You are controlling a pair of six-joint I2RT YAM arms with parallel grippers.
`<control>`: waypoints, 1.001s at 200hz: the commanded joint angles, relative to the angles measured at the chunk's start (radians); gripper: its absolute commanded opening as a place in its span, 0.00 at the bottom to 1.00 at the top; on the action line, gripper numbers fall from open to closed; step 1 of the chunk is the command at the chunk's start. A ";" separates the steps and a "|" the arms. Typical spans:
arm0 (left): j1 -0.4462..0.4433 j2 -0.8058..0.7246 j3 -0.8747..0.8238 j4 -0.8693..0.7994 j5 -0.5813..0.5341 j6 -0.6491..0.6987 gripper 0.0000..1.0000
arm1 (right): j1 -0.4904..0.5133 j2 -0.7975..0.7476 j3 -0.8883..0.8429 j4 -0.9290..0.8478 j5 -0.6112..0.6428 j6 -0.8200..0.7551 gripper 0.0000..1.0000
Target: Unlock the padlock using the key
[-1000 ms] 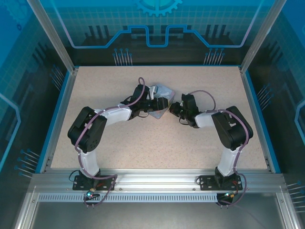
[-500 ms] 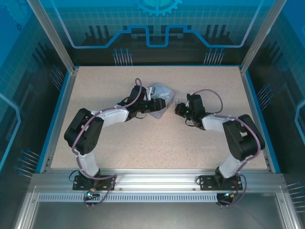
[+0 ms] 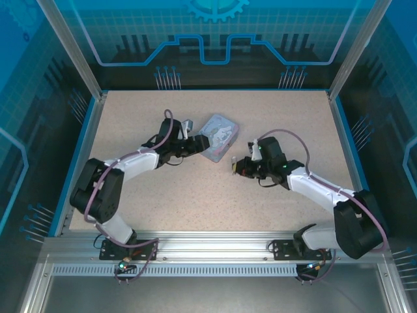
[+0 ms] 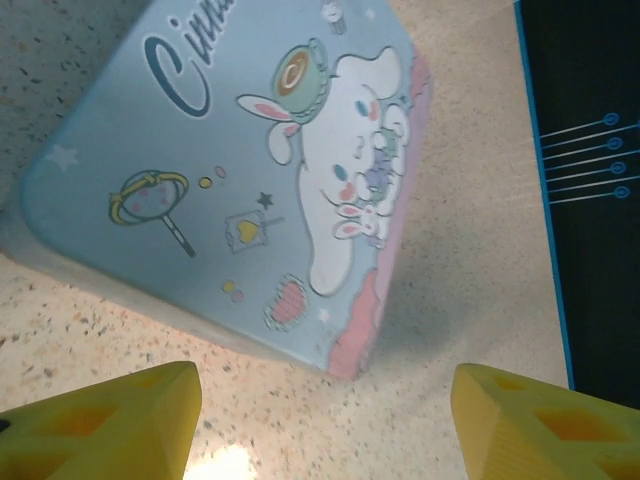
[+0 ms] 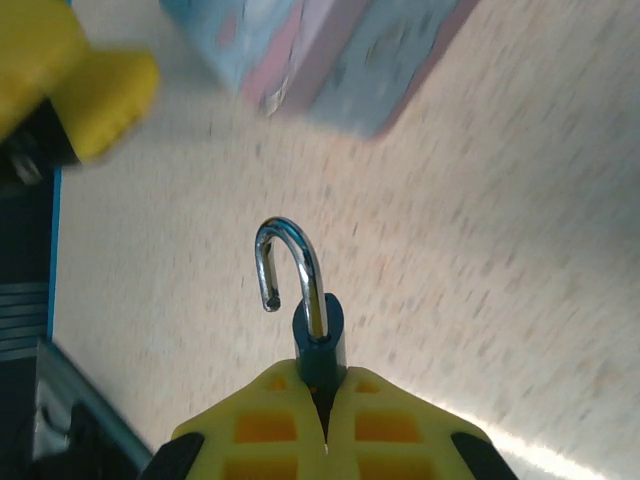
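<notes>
The tin sits mid-table toward the far side, the one thing in the way. The left gripper hangs just beside its left edge, fingers spread. The right gripper, pinching the padlock, leaves a narrow gap off the tin's near right corner. The table lies bare near, far and along the right.

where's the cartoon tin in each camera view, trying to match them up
Top external: the tin lies mid-table, toward the far side.
Left wrist: the tin spans the upper left, lid toward the camera.
Right wrist: the tin is blurred along the top edge.
Shared landmark: the speckled table under it.
</notes>
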 commanded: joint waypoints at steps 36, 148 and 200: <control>0.075 -0.367 -0.153 -0.068 -0.072 0.060 0.81 | 0.168 0.009 -0.153 0.169 0.001 0.301 0.01; 0.192 -0.752 -0.352 -0.246 -0.172 0.076 0.94 | 0.250 0.216 -0.087 0.183 0.105 0.321 0.05; 0.195 -0.761 -0.312 -0.294 -0.175 0.097 0.95 | 0.249 0.193 -0.110 0.159 0.133 0.322 0.24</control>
